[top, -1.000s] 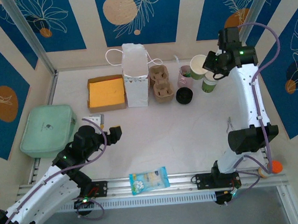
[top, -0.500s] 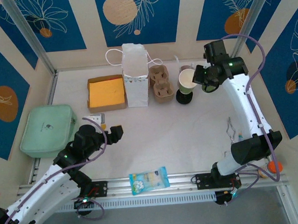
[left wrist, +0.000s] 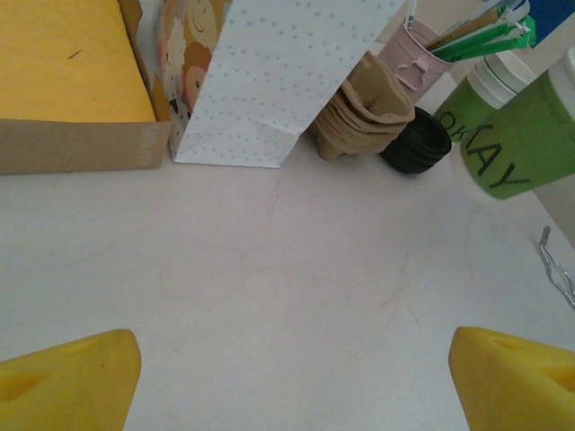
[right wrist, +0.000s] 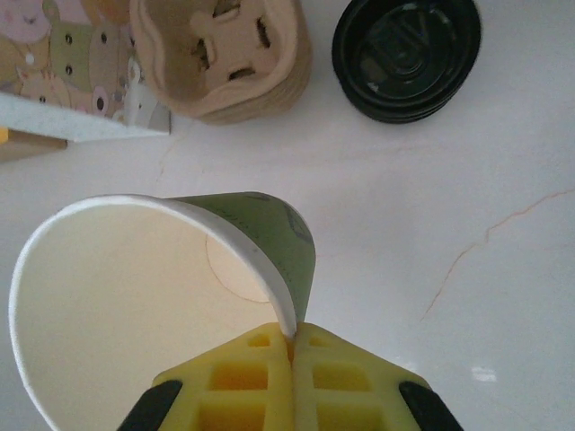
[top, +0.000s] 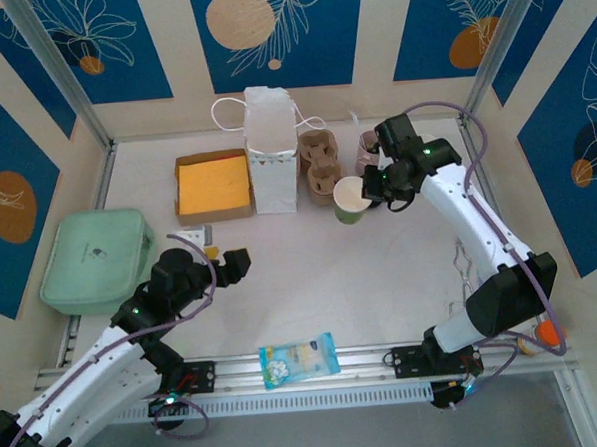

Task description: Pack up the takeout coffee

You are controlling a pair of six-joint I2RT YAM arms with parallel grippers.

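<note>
From above, we see the right jaws clamped on the rim of the takeout coffee cup [top: 351, 199], just in front of the pulp carrier [top: 321, 167] beside the white bag [top: 272, 150]. The left jaws stand apart over the counter [top: 381, 269]. At the left wrist, we see the yellow pads [left wrist: 72, 382] wide apart and the cup at far right. At the right wrist, the jaws pinch the cup's wall, with the black lid [right wrist: 406, 54] beyond.

The paper cup [right wrist: 126, 305] is matt, cream inside and printed green outside. The cup carrier [right wrist: 220, 54] is rough brown pulp and the lid [right wrist: 406, 54] at upper right glossy black plastic. The table [right wrist: 431, 233] is smooth, pale, faintly veined. The bag [left wrist: 278, 72] is matt dotted paper; the box [left wrist: 72, 144] plain cardboard.
</note>
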